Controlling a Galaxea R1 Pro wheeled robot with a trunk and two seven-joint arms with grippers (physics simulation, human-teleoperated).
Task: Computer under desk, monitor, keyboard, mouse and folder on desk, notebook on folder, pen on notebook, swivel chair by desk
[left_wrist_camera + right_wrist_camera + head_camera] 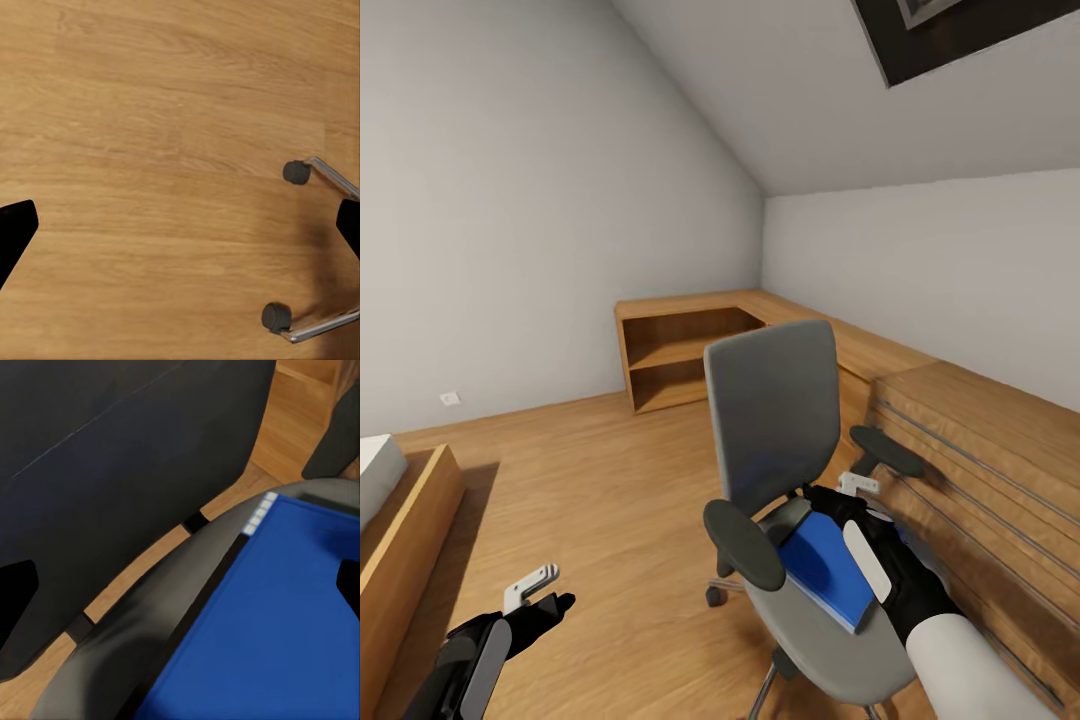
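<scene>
folder point(828, 568): bright blue, lying flat on the seat of the swivel chair, toward the seat's right side; one long edge sits near the gap under the backrest (right wrist view point(270, 622)).
swivel chair point(775, 425): grey back and seat, black armrests, chrome base on casters; standing on the wood floor just beside the wooden drawer chest point(980, 470). Two casters and chrome legs show in the left wrist view point(300, 247).
right gripper point(852, 497): over the rear of the seat, right above the folder's far end; fingers spread apart, nothing between them. Contact with the folder: can't tell.
left gripper point(538, 592): low on the robot's left, over bare floor, well apart from the chair; fingertips wide apart in the wrist view, holding nothing.
wood floor point(610, 500): light planks.
corner shelf unit point(690, 350): low wooden, open shelves, against the far walls behind the chair.
bed frame point(405, 530): wooden edge at far left, white mattress corner on top.
</scene>
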